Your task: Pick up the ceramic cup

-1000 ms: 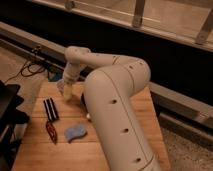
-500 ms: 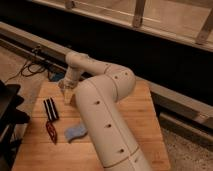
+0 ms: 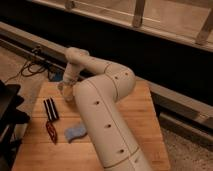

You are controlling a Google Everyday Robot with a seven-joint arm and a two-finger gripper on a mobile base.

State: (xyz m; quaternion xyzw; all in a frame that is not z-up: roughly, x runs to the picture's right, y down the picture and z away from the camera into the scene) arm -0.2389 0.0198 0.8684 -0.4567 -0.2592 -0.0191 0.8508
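Note:
My gripper [image 3: 66,92] is low over the far left part of the wooden table [image 3: 137,120], at the end of my white arm [image 3: 102,115], which fills the middle of the view. A small pale shape [image 3: 61,86] sits right at the gripper's tip. It may be the ceramic cup, but I cannot tell whether it is, or whether it is held. The arm hides the table behind and to the right of the gripper.
On the left of the table lie a black ribbed object [image 3: 50,108], a red object [image 3: 51,131] and a blue sponge-like piece [image 3: 75,132]. Cables [image 3: 37,62] lie on the floor at the back left. A dark piece of furniture [image 3: 9,112] stands at the left edge.
The arm's big links have swung left and nearer the camera, now covering more of the table's middle. The gripper stays over the far left of the table.

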